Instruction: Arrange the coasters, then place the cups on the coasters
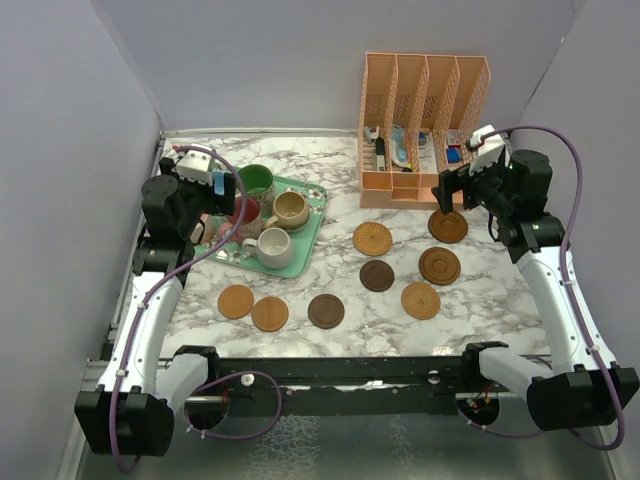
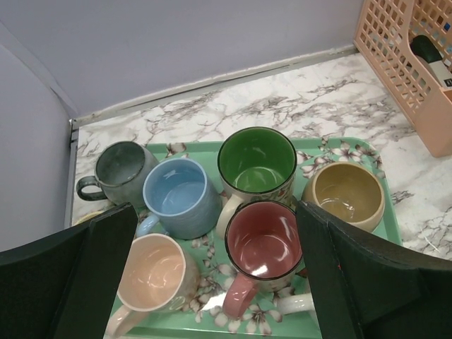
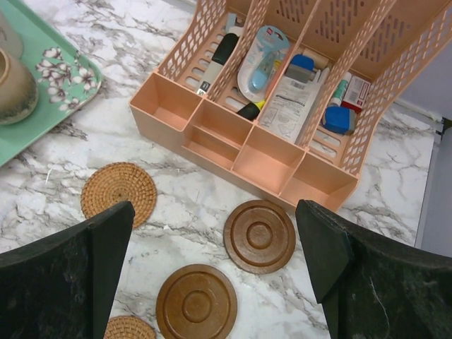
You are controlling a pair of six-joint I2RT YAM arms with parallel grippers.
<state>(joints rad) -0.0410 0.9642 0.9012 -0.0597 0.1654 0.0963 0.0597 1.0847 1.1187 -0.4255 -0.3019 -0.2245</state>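
Several coasters lie loose on the marble: three at front left [image 1: 270, 314], dark ones mid-table [image 1: 377, 275], and ringed brown discs [image 3: 259, 235] [image 3: 196, 304] beside a woven one [image 3: 119, 192]. The cups stand crowded on the mint-green tray [image 1: 315, 195]: green [image 2: 256, 159], maroon [image 2: 265, 240], tan [image 2: 346, 194], light blue [image 2: 180, 194], pink [image 2: 155, 272] and grey-teal [image 2: 123, 166]. My left gripper [image 2: 215, 212] hangs open above them, over the maroon cup and touching nothing. My right gripper [image 3: 215, 212] hovers open and empty above the ringed coaster [image 1: 448, 226] nearest the organizer.
A peach mesh desk organizer [image 1: 425, 125] holding pens and small items stands at the back right, just behind the right gripper. Grey walls close in the left, right and back sides. The tray sits near the left wall.
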